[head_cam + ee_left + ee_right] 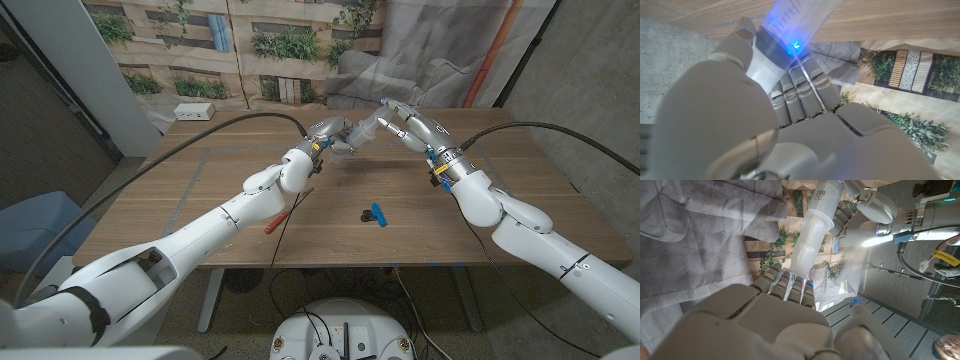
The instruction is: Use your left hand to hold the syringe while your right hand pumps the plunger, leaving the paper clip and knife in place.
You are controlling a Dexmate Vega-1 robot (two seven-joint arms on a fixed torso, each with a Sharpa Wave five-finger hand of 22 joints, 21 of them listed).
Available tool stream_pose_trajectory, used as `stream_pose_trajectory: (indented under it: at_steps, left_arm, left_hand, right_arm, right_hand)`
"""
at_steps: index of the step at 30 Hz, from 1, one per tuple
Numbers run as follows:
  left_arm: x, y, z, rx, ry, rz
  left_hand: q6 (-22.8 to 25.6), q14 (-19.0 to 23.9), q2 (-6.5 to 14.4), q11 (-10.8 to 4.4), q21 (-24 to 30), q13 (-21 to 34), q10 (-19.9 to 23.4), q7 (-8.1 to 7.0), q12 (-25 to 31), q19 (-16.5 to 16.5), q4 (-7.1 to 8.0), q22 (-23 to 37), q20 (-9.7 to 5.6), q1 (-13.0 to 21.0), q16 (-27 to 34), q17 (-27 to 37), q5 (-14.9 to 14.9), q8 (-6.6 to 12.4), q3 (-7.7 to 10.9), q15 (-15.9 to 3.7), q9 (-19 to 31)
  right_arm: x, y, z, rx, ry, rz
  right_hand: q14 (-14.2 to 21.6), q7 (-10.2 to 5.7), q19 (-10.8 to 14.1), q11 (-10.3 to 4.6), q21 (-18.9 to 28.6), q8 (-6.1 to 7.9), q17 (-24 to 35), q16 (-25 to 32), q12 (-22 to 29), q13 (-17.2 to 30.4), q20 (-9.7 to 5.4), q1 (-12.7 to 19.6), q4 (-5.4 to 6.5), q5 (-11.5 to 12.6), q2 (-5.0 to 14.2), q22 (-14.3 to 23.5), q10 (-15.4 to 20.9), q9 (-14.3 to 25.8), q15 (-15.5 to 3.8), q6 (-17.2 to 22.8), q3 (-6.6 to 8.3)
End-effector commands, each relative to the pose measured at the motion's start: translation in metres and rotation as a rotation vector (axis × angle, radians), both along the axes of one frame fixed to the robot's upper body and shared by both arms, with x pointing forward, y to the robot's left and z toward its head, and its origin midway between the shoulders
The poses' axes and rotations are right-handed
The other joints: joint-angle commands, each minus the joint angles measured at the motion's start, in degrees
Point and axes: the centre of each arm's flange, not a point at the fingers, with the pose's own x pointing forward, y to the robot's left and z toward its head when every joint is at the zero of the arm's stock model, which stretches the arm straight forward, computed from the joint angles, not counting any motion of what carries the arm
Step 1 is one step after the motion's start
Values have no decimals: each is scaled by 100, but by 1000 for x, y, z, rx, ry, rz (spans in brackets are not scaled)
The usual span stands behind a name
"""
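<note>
One syringe (362,133) was up off the table, held by the left hand over the far middle of the wooden table (200,190). The left hand (325,135) gripped the barrel end, fingers curled round it; in the left wrist view the clear barrel (797,20) with printed marks ran out past the fingers (800,90), lit blue near the grip. The right hand (408,125) was at the other end of the syringe, fingers open, their tips at the plunger end; in the right wrist view the translucent syringe (812,235) marked 200 CC rose from the fingertips (787,287) toward the left hand (867,200). The right hand was not clamping the plunger; only its fingertips reached it. Both hands were close together, syringe bridging them, tilted slightly. One paper clip (375,214), blue with a dark part, lay on the table well nearer the robot than both hands, roughly below the gap between them. One knife (275,222) with an orange-red handle lay by the left forearm, nearer the robot than the left hand, partly hidden by the arm. One small white box (194,111) sat at the far left table corner, well away from the left hand. Counts: one syringe, one clip, one knife, one box, two hands.
</note>
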Motion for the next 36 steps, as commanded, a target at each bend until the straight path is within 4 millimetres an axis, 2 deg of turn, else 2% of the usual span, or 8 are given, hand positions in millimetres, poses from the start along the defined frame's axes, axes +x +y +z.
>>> stream_pose_trajectory:
  at_steps: [1, 32, 36]
  left_arm:
    - [-3, -2, 3, 16, 2, 6]
    - [-8, -2, 0, 5, -10, 6]
    - [-8, -3, 0, 3, -9, 4]
  left_hand:
    - [426, 148, 866, -355, 61, 6, 374, 3, 4, 420, 546, 24, -524, -602, 38, 13, 25, 39, 617, -606, 19]
    - [430, 165, 858, -349, 53, 9, 367, -6, -3, 417, 549, 29, -520, -639, 39, 15, 23, 40, 670, -613, 23]
    - [425, 163, 855, -384, 52, 10, 373, -10, -1, 417, 548, 29, -522, -644, 37, 15, 23, 38, 677, -613, 23]
  right_arm:
    - [6, 6, -7, -7, 26, 7]
    - [13, 19, -15, -55, 71, 25]
    - [14, 19, -15, -56, 70, 23]
  right_hand:
    - [-27, 51, 44, 61, -13, 1, 4, 15, 18, 23, -225, -44, 5, 0, 80, 14, 17, 10, -385, -12, 42]
    - [13, 47, 81, 67, -13, 3, 23, 17, 29, 23, -239, -84, 63, 8, 125, 14, 34, 9, -363, -24, 62]
    - [11, 45, 77, 71, -17, 2, 25, 14, 28, 23, -241, -87, 70, 9, 125, 14, 32, 9, -368, -26, 62]
